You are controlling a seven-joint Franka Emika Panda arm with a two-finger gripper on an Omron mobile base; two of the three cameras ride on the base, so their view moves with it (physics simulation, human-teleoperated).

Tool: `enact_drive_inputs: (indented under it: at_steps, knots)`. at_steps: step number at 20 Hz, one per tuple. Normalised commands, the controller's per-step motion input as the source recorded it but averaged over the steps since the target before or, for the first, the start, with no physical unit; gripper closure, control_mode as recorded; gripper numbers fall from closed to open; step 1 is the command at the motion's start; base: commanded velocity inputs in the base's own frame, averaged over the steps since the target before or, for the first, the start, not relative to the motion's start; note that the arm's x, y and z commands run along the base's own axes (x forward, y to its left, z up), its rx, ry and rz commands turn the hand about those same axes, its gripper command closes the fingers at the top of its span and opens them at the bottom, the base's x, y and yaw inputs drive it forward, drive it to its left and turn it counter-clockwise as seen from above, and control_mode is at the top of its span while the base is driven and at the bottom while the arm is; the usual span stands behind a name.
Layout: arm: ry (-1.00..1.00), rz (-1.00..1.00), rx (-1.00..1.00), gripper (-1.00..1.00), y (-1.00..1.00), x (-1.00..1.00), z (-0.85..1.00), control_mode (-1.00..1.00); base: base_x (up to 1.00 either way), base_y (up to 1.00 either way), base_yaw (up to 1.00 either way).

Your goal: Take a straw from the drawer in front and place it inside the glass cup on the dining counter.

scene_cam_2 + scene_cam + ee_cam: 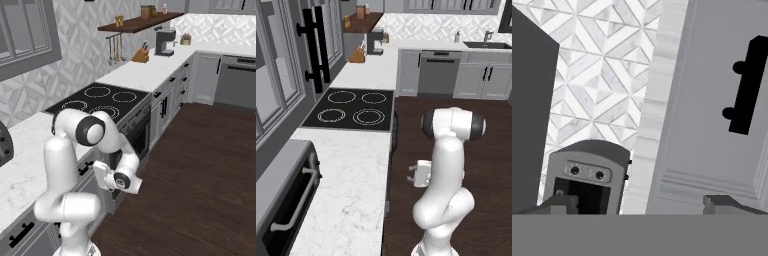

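White arm (448, 165) with dark joints at centre of the left base view. Black stovetop (353, 109) with white ring markings, upper left. White, grey-veined marble surface (346, 180) at lower left. Dark brown wood floor (200, 185) on the right. Grey cabinets (483, 80), black handles. White-and-grey geometric wall tiles (597, 75). Grey toaster oven (587, 175), black opening.

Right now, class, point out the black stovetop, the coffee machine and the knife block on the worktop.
stovetop (353, 109), left base view, on the black glass between the four rings.
coffee machine (164, 41), right base view, on its dark body.
knife block (141, 55), right base view, on the wooden block's side.
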Motion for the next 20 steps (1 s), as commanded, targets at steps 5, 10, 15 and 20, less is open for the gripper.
enact_drive_inputs:
  at_steps: [5,10,15,20]
  knots:
    - [0.01,-0.06,0.0,-1.0,0.21,0.3,-0.42,-1.0,0.0,0.0,0.0]
    - [0.0,-0.04,0.0,-1.0,0.0,0.38,-0.37,-1.0,0.0,0.0,0.0]
    - [0.0,0.0,0.0,-1.0,0.08,0.24,-0.26,-1.0,0.0,0.0,0.0]
    - [0.0,0.0,0.0,-1.0,0.17,0.24,-0.21,-1.0,0.0,0.0,0.0]
